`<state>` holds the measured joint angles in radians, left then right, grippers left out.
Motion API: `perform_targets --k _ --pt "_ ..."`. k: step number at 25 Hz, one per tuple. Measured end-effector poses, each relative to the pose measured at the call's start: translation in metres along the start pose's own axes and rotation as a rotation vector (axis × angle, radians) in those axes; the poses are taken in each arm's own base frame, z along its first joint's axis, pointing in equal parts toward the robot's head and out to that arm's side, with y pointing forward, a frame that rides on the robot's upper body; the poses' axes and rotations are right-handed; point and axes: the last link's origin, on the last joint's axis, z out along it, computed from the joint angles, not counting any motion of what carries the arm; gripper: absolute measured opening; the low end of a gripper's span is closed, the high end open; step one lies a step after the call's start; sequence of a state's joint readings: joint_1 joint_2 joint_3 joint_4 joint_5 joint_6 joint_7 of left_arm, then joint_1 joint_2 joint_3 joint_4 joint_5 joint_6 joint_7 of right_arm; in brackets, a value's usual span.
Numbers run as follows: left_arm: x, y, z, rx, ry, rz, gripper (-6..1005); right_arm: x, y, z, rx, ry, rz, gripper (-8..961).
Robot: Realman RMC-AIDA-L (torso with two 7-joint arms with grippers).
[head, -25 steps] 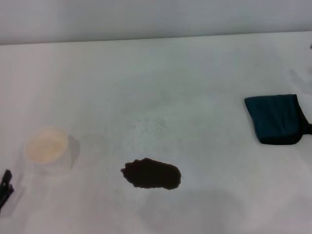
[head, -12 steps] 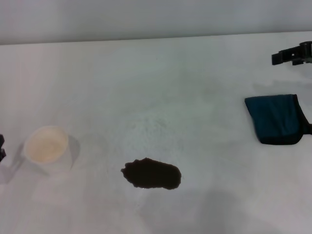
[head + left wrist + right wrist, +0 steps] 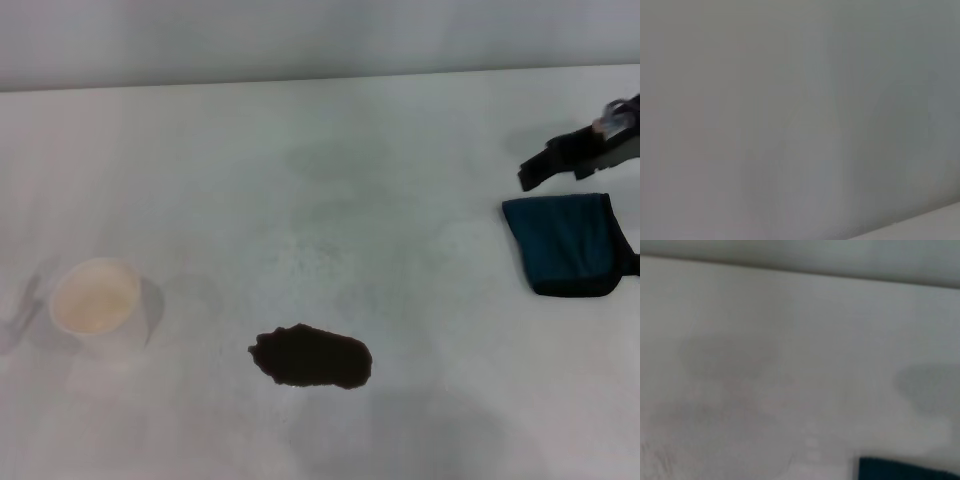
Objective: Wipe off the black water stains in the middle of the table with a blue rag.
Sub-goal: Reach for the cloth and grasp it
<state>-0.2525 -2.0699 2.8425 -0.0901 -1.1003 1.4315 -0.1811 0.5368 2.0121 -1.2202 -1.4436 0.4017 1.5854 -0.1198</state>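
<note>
Right gripper (image 3: 535, 172): we see it above the blue rag's (image 3: 566, 243) far edge; jaw state we cannot tell
Stains (image 3: 311, 356): unwiped on the table (image 3: 300, 180); cup (image 3: 97, 300) at our left

The blue rag (image 3: 568, 245) looks like soft matt cloth, the table (image 3: 330, 170) matt, faintly speckled white.

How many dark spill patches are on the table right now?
1. The black water stains form a single blotch on the table, near the front middle, between the paper cup and the blue rag.
</note>
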Motion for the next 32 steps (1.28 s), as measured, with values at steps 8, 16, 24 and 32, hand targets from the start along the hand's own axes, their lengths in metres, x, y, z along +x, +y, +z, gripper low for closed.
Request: perform_targets --k 8,16,24,32 --pt "0.004 0.001 0.001 0.000 0.025 -0.002 879 -0.001 0.000 0.043 0.091 0.150 -0.028 709" --pt "0.004 0.003 0.001 -0.003 0.029 -0.001 880 0.005 -0.011 0.059 0.134 0.201 -0.040 651" --pt "0.005 0.002 0.002 -0.004 0.031 0.003 880 0.012 -0.014 0.071 0.145 0.231 -0.046 599" --pt "0.005 0.002 0.003 -0.003 0.032 0.007 879 0.012 -0.012 0.078 0.146 0.237 -0.059 552"
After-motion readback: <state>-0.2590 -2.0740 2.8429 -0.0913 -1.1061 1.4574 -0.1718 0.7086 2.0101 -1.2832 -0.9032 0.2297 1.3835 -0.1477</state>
